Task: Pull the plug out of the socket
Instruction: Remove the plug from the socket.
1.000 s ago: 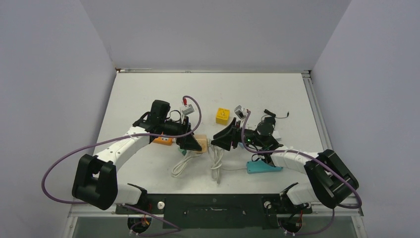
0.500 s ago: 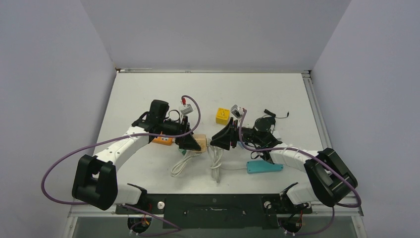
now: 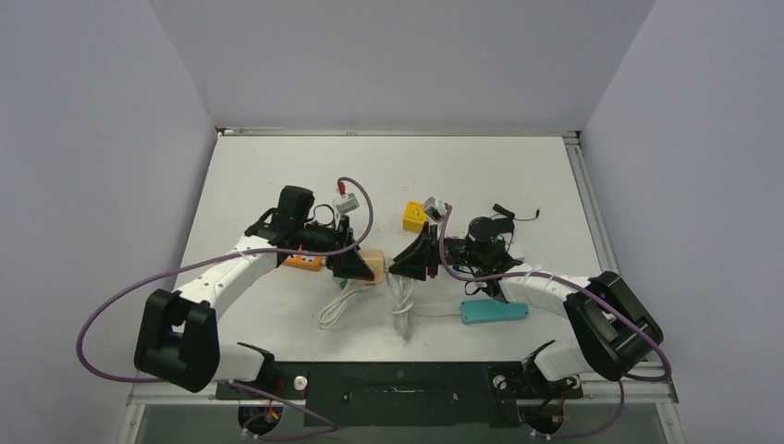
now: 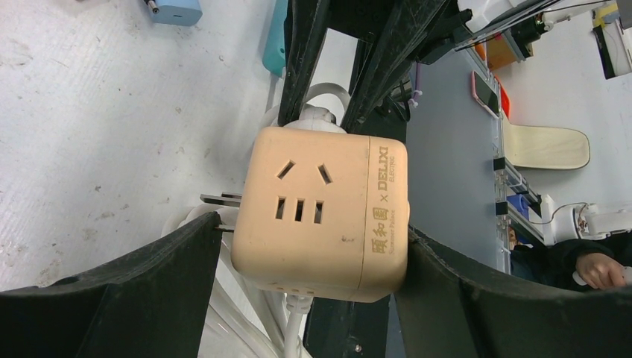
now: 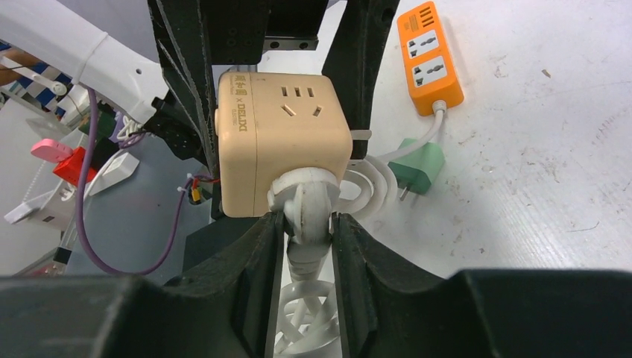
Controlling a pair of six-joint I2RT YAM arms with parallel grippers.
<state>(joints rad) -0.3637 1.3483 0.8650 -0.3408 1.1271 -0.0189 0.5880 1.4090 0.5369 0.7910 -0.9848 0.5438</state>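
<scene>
The socket (image 4: pixel 320 212) is a beige cube held just above the table, and my left gripper (image 4: pixel 313 239) is shut on it, one finger on each side. In the top view this socket (image 3: pixel 374 266) sits at the centre between both arms. The plug (image 5: pixel 308 198) is white and round and is seated in the cube's face toward the right arm (image 5: pixel 283 142), with its white cable trailing down. My right gripper (image 5: pixel 308 224) is shut on the plug, both fingers pressing its sides. In the left wrist view the plug (image 4: pixel 313 117) shows just behind the cube.
An orange power strip (image 5: pixel 430 56) lies on the table with a green plug (image 5: pixel 419 168) beside it. Coiled white cable (image 3: pixel 402 301) lies below the socket. A yellow cube (image 3: pixel 415 216) sits behind, and a teal object (image 3: pixel 495 312) lies near the right arm.
The right gripper has slid left up to the socket and its jaws have closed onto the plug. The left gripper and the socket have stayed put.
</scene>
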